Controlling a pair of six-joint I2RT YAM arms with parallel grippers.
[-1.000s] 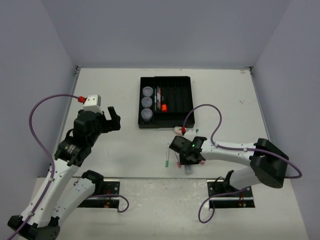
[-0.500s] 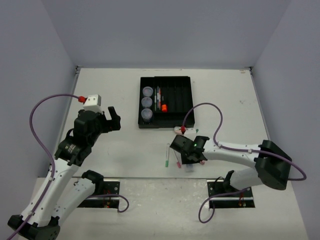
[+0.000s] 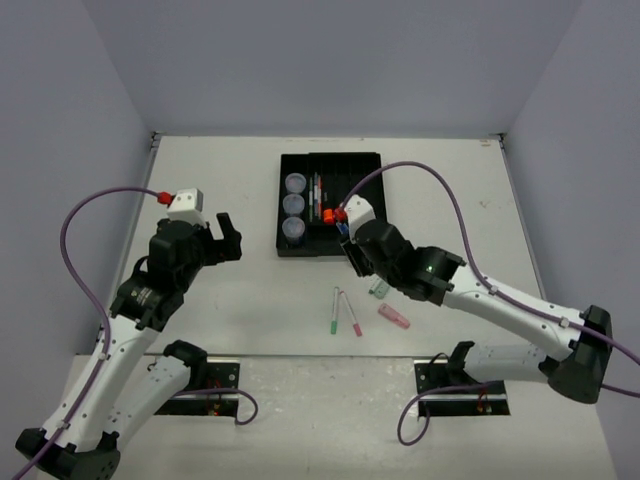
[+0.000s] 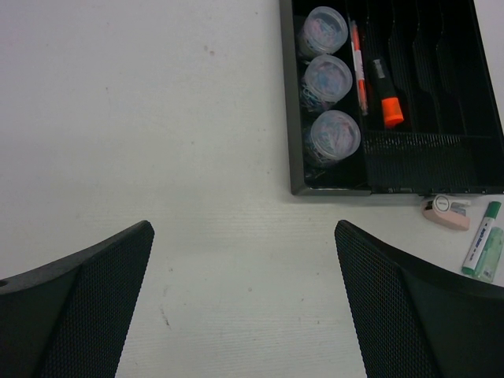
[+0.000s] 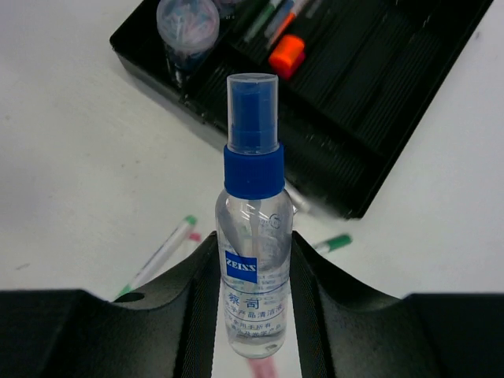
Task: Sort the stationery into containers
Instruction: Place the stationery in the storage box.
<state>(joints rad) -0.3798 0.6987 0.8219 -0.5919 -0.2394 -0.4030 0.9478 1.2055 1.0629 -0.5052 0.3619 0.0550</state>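
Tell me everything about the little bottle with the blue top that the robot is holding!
The spray bottle is small and slim, with a clear, plastic-looking body, a blue collar and a see-through cap over a blue nozzle. A blue label reads ZEISS, with small print below it. The right gripper pinches its lower half between two black fingers, so it sticks straight out from them, cap first, toward the near edge of the black tray. Nothing else touches it.
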